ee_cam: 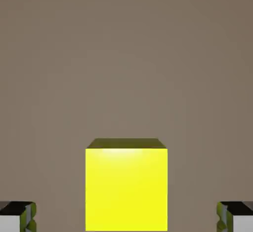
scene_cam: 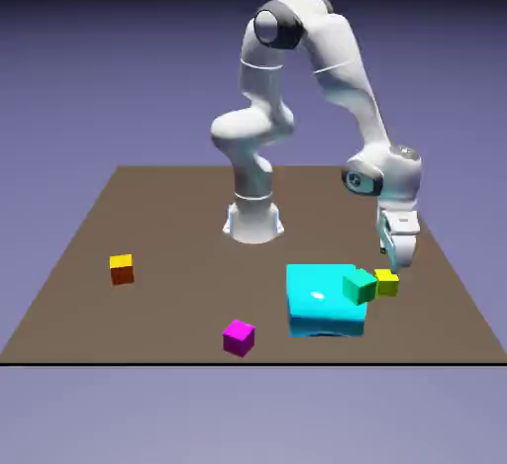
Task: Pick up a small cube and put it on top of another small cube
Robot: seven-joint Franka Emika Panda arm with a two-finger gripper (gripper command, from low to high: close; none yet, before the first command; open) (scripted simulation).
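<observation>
Here, item one: the yellow cube, tiny, plain, resting on the brown surface just beside the teal cube on the exterior view's right, whether touching or a hair apart you cannot tell. Your tool hangs right above it, set wide, nothing held; in the hand view one fingertip stands off to each side with clear gaps to the cube.

Handling, by judgement: likely light, rigid, smooth-faced, not fragile. Take it on the two opposite side faces, about mid-height.

Orientation: flat on one face, top level, sides square to your tool's closing line. No long axis; all edges look equal.

Item two: the teal cube, on the large cyan block, top bare.
</observation>
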